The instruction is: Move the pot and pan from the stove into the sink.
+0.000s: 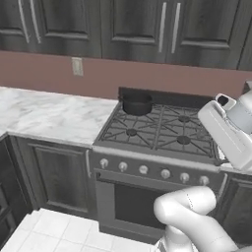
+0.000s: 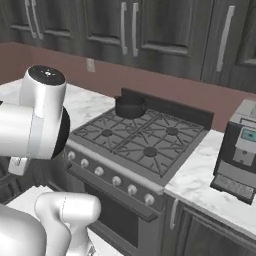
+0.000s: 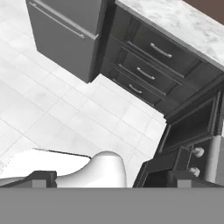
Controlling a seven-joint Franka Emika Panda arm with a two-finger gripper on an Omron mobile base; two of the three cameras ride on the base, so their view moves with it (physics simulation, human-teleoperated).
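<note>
**Pot on the far left burner, jaws wide apart over the floor**

The short dark grey cylindrical pot (image 1: 137,104) sits upright on the far left burner of the dark grey gas stove (image 1: 157,129), close to the stove's raised back edge. In the right base view the pot (image 2: 130,106) is in the same far corner of the black cast grates. A row of silver knobs (image 1: 153,171) runs along the stove's front, above the oven door. To the stove's left lies a white marble countertop (image 1: 49,114) over dark cabinets; to its right, a second stretch of marble countertop (image 2: 210,185) carries a grey boxy appliance (image 2: 239,151). A dusky red wall and dark upper cabinets stand behind. The gripper (image 3: 109,179) points down at the white tiled floor (image 3: 52,113) near dark drawers, its jaws wide apart and holding nothing.
</note>
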